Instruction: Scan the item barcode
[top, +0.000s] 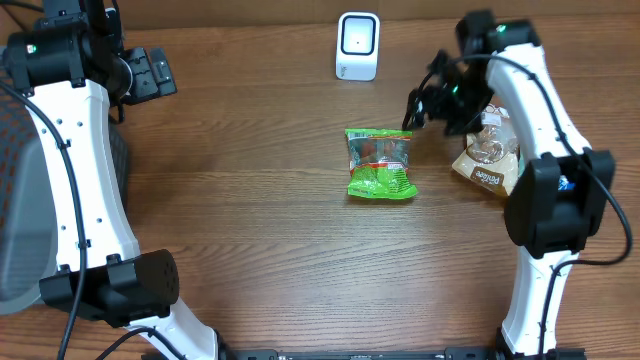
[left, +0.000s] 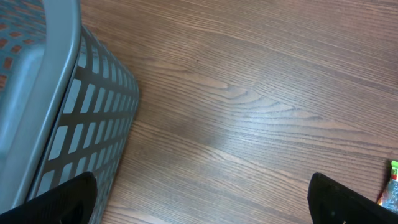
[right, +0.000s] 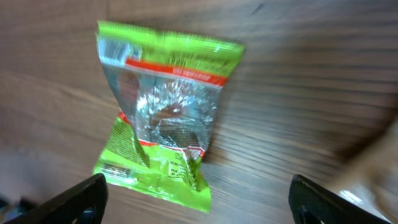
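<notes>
Two arms are seen over one wooden tabletop (top: 250, 240). At the far left, one grey slotted basket (top: 12, 200) is stood on the tabletop, and its side wall is shown close up in the left wrist view. The left arm (top: 85, 170) is raised beside it. The left jaws are held as wide apart as can be seen, over bare wood just beside the basket, and nothing is gripped between them.

Right of centre, at the far edge, one white scanner (top: 357, 45) is stood upright.

At least three packets are counted. One green packet (top: 380, 163), with a clear window and a red band, is laid flat near the middle of the tabletop, in front of the scanner and well apart from it. The print on it is too blurred to be read.

The right jaws are held above the tabletop, just to the right of the green packet. They are spread wide and nothing is held. In the right wrist view the packet is seen lying on the wood below them, untouched.

One tan packet (top: 488, 152) is laid further right, partly hidden by the right arm (top: 545, 190).
</notes>
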